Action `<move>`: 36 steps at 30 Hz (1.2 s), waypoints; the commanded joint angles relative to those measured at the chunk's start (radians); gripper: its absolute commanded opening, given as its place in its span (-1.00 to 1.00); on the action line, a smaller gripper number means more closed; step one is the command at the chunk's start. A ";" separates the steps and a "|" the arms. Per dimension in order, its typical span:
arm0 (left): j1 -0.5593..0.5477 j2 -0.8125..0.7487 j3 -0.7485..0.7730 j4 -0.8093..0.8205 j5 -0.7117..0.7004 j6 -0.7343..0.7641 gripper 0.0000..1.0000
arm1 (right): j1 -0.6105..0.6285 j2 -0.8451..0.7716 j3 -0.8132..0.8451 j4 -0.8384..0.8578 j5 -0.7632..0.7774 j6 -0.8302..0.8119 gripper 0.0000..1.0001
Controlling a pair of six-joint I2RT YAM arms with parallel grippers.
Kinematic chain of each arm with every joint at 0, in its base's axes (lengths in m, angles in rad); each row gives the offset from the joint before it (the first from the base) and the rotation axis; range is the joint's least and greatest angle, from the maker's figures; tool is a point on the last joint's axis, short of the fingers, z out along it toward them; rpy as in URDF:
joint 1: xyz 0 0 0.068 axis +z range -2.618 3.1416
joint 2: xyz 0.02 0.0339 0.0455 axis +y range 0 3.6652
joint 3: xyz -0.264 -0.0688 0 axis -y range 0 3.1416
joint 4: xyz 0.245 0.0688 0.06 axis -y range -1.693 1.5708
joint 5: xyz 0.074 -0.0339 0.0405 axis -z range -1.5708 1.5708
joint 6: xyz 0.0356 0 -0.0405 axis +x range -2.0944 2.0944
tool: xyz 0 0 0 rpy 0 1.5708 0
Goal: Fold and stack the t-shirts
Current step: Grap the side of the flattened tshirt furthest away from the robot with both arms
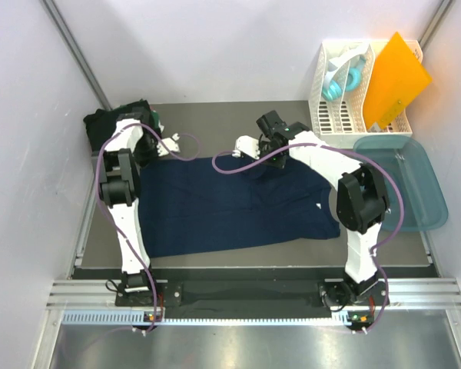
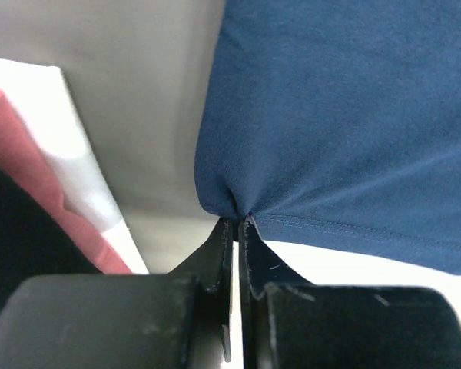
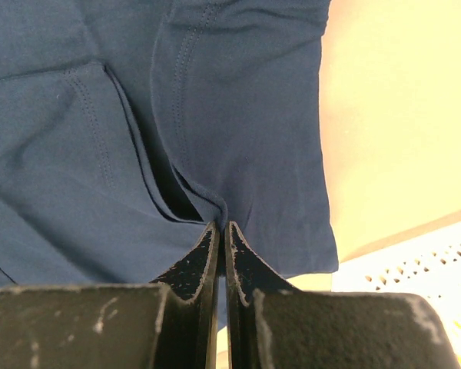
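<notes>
Navy t-shirt [image 1: 230, 204] lay flat on tabletop [image 1: 215, 121], long axis left-right. Left gripper [image 2: 236, 221] jaws pinched far-left corner; right gripper [image 3: 221, 225] jaws pinched fold along far edge. Shirt body stretched toward arm bases from both.

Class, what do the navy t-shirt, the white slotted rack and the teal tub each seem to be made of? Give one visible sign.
The navy t-shirt: soft matte knit cloth, probably cotton; stitched hem, puckers where the left hand pinches it. The white slotted rack: likely rigid moulded plastic; even slots, smooth walls. The teal tub: seemingly translucent plastic; smooth, thin rim.
</notes>
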 commanded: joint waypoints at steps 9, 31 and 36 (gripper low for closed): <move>-0.068 -0.373 -0.215 0.309 0.113 -0.137 -1.00 | -0.055 -0.109 0.019 0.024 0.112 0.012 -1.00; -0.112 -0.501 -0.428 0.413 -0.125 -0.106 -1.00 | -0.268 -0.175 -0.014 0.137 0.194 -0.028 -1.00; -0.114 -0.487 -0.431 0.422 -0.165 -0.105 -1.00 | -0.268 -0.224 -0.038 0.061 0.128 -0.054 -1.00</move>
